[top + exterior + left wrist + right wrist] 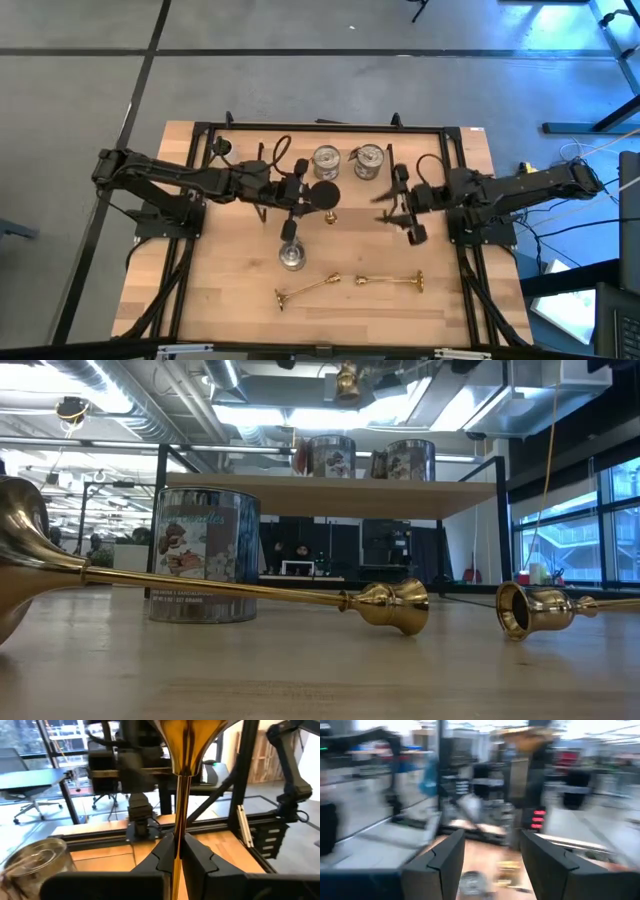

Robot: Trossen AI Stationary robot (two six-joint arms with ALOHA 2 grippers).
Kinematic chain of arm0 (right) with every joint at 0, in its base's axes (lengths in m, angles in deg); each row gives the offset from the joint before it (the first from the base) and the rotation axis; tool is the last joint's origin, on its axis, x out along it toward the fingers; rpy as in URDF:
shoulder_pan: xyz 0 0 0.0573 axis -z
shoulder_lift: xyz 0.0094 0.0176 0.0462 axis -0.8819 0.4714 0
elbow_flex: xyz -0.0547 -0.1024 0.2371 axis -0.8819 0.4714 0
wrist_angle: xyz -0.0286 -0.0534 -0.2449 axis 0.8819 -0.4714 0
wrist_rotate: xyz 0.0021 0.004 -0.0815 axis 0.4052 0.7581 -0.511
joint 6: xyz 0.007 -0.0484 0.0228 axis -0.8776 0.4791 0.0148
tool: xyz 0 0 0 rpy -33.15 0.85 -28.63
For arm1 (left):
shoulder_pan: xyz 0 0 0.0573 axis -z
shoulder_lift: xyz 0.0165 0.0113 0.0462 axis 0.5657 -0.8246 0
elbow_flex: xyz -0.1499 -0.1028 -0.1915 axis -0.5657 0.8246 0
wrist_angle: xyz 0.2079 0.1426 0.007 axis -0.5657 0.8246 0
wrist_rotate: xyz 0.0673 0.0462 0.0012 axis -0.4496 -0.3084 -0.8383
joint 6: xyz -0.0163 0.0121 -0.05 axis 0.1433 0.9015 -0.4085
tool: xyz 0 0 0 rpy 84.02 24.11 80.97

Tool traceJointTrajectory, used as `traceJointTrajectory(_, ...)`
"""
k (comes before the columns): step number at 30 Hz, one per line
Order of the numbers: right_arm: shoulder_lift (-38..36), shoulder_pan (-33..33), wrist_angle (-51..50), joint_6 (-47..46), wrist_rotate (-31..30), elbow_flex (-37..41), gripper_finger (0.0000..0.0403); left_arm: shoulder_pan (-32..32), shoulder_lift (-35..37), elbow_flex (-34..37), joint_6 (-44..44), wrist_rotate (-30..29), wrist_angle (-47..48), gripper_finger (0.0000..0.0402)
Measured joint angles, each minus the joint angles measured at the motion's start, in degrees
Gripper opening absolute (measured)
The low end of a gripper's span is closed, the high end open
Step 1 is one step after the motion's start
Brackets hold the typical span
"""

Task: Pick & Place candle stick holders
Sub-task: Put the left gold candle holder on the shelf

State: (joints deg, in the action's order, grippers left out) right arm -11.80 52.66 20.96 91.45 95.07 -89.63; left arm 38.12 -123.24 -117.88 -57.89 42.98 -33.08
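Note:
My left gripper is shut on a gold candle stick holder held high over the table's middle, its dark round disc end on top. Its lower end hangs clear of the table. Two more gold holders lie on their sides near the front edge. One silvery cup stands on the table. Two other cups stand on a raised wooden shelf at the far side. My right gripper hovers open and holds nothing, right of the held holder. My left gripper pinches the holder's slim stem between its two fingers, below the flared disc end. The fingers come level from the table's left and lie across the stem. The holder stands upright in the hold, disc end up, lifted clear of the table.
A black metal frame runs round the table's edges, with cables off the right side. Bare wood shows between the standing cup and the right arm.

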Motion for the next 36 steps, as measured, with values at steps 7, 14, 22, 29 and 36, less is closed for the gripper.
traceJointTrajectory(7, 3.0, 0.1, 0.1, 0.0, -0.4, 0.0, 0.0193, -3.4, -2.5, -0.1, -2.2, 8.4, -0.1, 0.0012)
traceJointTrajectory(14, 6.7, 0.3, -2.5, -3.3, -4.1, -3.2, 0.0193, -5.1, -6.5, -2.8, -0.3, 10.1, 1.3, 0.0012)
traceJointTrajectory(22, 12.4, 0.1, -1.5, -4.5, -4.1, -5.1, 0.0193, -5.0, -7.2, -4.4, 0.9, 10.5, 2.6, 0.0012)
traceJointTrajectory(29, 16.3, 0.1, 2.4, -3.4, -4.1, -5.1, 0.0193, -4.8, -7.2, -4.4, 1.0, 10.5, 1.4, 0.0012)
traceJointTrajectory(36, 16.6, 0.1, 5.7, -3.0, -4.4, -5.1, 0.0193, -4.8, -7.2, -4.4, 1.0, 12.1, 1.4, 0.0012)
